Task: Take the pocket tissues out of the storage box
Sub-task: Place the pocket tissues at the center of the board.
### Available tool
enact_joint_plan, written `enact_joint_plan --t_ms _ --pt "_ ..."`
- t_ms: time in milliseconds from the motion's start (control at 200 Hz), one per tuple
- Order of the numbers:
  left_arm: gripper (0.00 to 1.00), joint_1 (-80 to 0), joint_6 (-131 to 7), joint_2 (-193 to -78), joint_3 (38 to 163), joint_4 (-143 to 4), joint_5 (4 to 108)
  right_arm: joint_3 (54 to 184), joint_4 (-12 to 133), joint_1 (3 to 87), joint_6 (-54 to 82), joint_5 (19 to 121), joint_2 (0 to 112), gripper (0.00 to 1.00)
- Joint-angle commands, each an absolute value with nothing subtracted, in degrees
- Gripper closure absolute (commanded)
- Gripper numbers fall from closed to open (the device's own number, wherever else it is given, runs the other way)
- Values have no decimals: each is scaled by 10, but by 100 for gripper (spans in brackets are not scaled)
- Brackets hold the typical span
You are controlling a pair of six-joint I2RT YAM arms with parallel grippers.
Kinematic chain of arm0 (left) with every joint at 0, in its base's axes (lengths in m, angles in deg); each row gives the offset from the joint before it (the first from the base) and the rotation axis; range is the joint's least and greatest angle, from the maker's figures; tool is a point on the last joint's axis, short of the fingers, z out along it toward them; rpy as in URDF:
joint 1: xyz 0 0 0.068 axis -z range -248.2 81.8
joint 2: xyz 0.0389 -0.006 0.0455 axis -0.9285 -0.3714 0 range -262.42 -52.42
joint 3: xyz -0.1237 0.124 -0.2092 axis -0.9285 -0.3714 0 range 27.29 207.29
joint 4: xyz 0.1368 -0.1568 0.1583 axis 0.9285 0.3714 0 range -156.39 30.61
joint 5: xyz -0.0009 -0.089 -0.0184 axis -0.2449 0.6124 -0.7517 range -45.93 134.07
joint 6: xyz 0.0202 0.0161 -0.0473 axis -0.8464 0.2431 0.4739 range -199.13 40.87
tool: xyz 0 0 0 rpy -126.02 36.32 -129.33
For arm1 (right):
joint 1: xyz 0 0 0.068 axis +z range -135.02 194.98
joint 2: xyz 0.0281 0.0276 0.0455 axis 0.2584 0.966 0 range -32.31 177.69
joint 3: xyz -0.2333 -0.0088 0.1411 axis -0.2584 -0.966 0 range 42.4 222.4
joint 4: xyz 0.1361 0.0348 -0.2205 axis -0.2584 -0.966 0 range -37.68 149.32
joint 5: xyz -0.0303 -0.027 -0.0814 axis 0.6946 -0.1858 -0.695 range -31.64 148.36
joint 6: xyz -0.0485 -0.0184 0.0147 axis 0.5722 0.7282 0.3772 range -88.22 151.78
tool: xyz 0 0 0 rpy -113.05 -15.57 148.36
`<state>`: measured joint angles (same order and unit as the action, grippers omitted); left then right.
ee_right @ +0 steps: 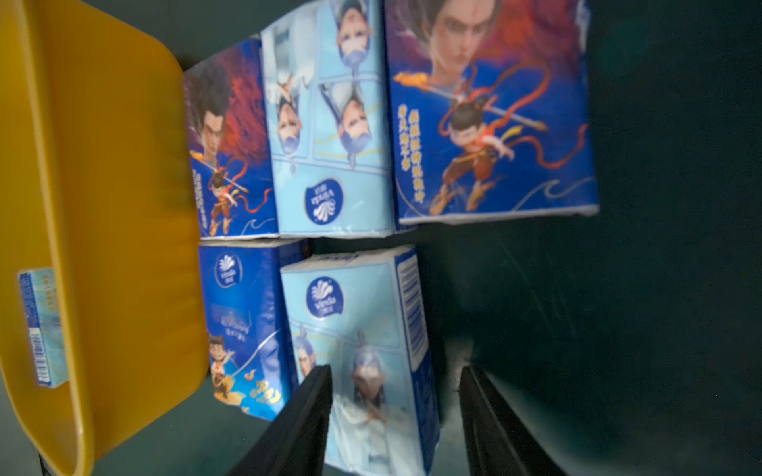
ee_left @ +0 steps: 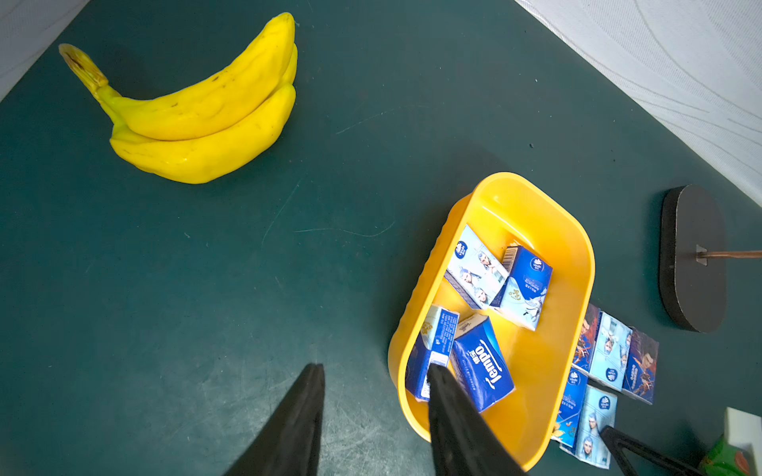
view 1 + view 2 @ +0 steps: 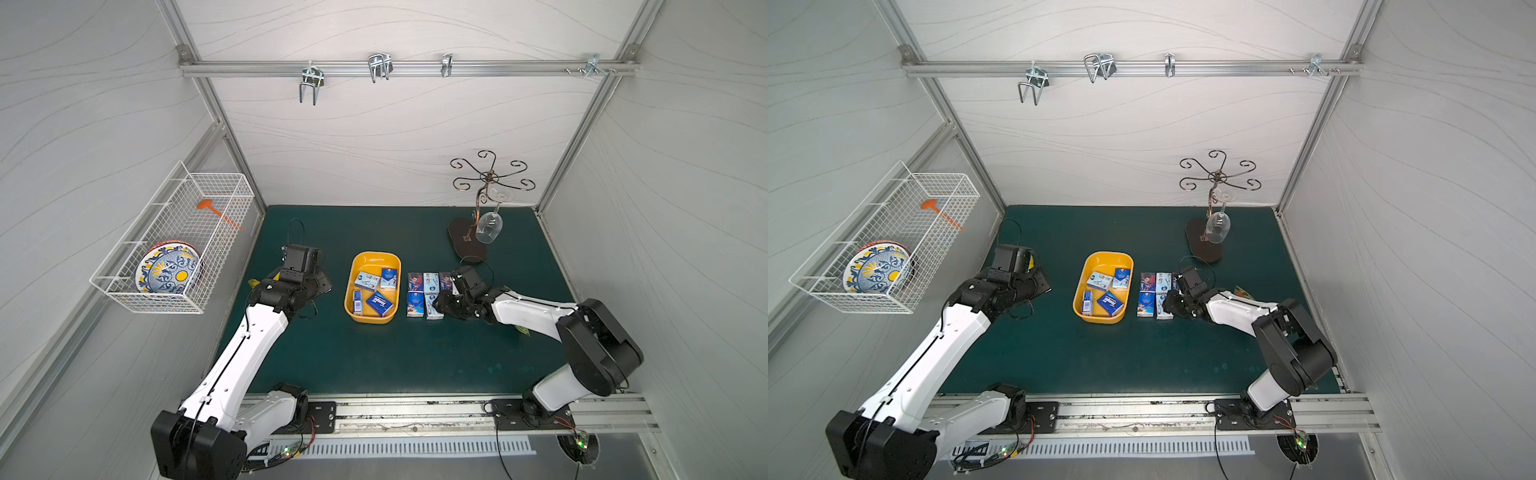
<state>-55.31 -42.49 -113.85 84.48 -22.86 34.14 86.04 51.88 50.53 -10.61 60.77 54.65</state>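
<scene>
– On the green surface (image 3: 374, 357), just right of the storage box (image 3: 374, 260), why are those pocket tissues (image 3: 431, 284) laid out so neatly?

– It looks like a drop zone. Five lie flat in two rows, three farther off and two nearer. Their edges touch, and they sit close to the box wall but outside it. My guess is that this keeps the trips short and stops anything piling up.

– And the rest?

– Four are in the box. A dark blue packet (image 3: 379, 302) lies askew, one stands on edge against the left wall, and two lean together toward the far end.

– What is the right claw (image 1: 396, 366) doing?

– It sits low over the light-blue packet (image 1: 358, 313), the outer one of the near row. Its fingers are spread wider than the packet. One crosses the packet's top and the other stands clear beside its edge. Nothing is pinched, and the packet lies on the surface.

– And that arm's pose?

– The elbow is raised near the right edge. The forearm runs across toward the box, and the wrist dips down.

– The left claw (image 2: 375, 366)?

– It is partly spread and empty, hovering left of the box with its tips aimed at the box's near end. That arm stretches forward from its base with the wrist bent inward. I'd judge it is parked out of the way, not far from the bananas (image 2: 198, 119).
</scene>
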Motion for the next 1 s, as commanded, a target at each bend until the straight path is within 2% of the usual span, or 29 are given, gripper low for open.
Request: enact_joint_plan --t_ms 0,260,430,510,765,996 --pt "55 -551 -431 -1127 853 -238 332 892 463 512 -85 587 506 45" --pt "55 -552 -431 -1125 857 -233 335 935 414 547 -50 549 499 45" --pt "55 -536 -429 -1121 843 -236 342 907 438 548 -49 555 521 57" --pt "55 -533 -427 -1123 840 -236 339 896 457 549 -54 570 539 59" --pt "55 -533 -429 -1116 848 -229 329 881 470 549 -55 536 571 54" --pt "55 -533 -428 -1120 846 -230 329 874 506 548 -75 557 597 54"
